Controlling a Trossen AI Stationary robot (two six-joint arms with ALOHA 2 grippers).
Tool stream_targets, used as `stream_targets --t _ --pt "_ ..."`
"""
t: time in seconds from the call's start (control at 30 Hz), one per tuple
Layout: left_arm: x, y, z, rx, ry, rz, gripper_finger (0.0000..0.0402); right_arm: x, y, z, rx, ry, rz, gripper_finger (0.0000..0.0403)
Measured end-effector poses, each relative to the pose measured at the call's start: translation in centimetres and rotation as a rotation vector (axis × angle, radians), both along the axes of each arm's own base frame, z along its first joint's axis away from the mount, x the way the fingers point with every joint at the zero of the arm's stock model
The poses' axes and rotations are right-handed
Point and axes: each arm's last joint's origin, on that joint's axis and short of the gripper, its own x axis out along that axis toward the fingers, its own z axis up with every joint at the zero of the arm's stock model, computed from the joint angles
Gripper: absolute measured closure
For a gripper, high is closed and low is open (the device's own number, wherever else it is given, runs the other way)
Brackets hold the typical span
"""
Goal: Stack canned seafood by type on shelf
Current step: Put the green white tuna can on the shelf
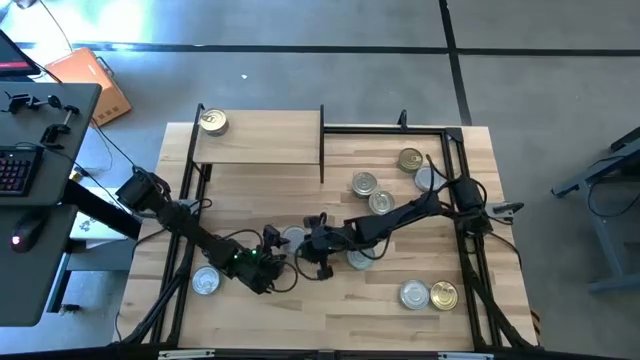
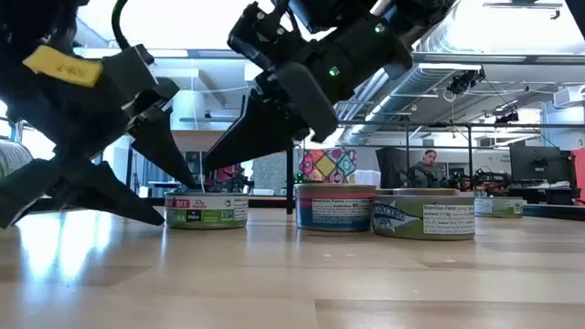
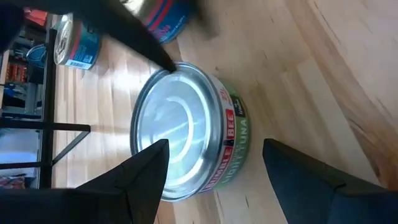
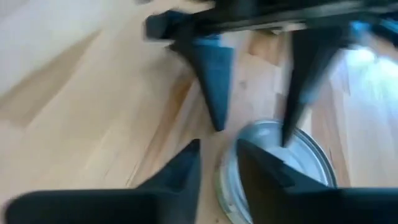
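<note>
The tin at work is short and silver-topped with a green label and stands on the table's middle, also in the low view. My left gripper is open, one finger over the tin's lid edge and one beyond its side wall. My right gripper is narrowly open beside the tin, reaching in from the table's right. The shelf, a small light-wood board on black uprights, stands at the far left and carries one gold-topped tin. My left gripper stands open around the green-label tin; I cannot tell whether either finger touches it. My right gripper has one fingertip at the rim of the tin's lid, slanting down from the table's right; I cannot tell whether it touches.
Other tins stand about: several right of centre, one silver near the left edge, a silver and a gold pair near the front right. Black frame rails border the table. A person sits in the room behind.
</note>
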Motion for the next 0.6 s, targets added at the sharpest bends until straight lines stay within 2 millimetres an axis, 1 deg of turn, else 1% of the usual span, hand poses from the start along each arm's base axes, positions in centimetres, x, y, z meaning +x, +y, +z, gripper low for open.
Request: stream_targets --t 0.07,0.13,0.23,0.33,0.5,0.6 --pt "-0.1 -0.1 0.3 -0.002 -0.015 0.000 0.0147 0.0 0.4 -0.8 -0.091 0.007 0.019 0.0271" --pt "-0.1 -0.2 0.6 0.000 -0.031 0.001 0.0147 0.0 0.6 -1.7 -0.133 0.016 0.020 0.0248" --pt "-0.2 -0.2 1.3 -0.004 -0.057 0.003 0.0147 0.2 0.3 -1.9 -0.142 0.002 -0.034 0.0240" --pt "-0.3 -0.3 2.0 -0.010 -0.079 -0.004 0.0147 0.3 -0.1 -2.1 -0.156 0.004 -0.099 0.0262" --pt "-0.5 -0.2 3.1 -0.028 -0.113 -0.007 0.0147 0.4 -0.6 -2.1 -0.143 0.007 -0.092 0.0335" --pt "-0.8 -0.4 4.3 -0.052 -0.134 -0.008 0.0147 0.4 -0.8 -2.1 -0.123 0.010 -0.109 0.0376"
